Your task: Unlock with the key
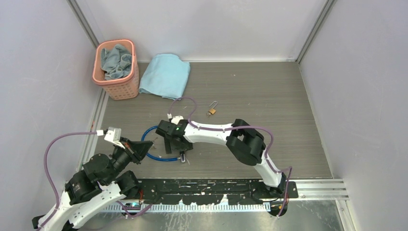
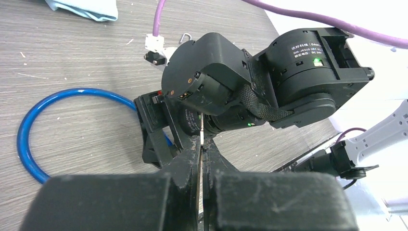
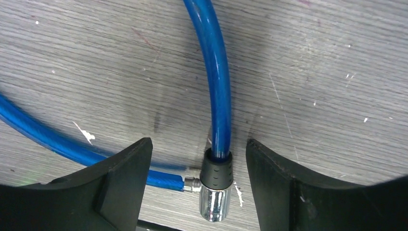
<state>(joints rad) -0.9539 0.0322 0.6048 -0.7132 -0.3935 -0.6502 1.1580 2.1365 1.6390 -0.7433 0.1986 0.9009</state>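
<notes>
Blue cable (image 3: pixel 219 72) is seen looped on the grey counter (image 1: pixel 269 96). Its silver end (image 3: pixel 215 204) is placed between the fingers of the right claw (image 3: pixel 197 147), which are held wide apart with a gap on each side. The left claw (image 2: pixel 201 144) is pressed tight together. A thin pale strip is seen between its fingers, but whether that is the key cannot be told. The brass padlock (image 1: pixel 211 111) is set well apart from both claws.

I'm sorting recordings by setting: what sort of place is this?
Likely a robot lab test cell: plain white walls enclose a wood-grain table, with props laid out: a pink basket, a blue cable and a small brass padlock.
</notes>
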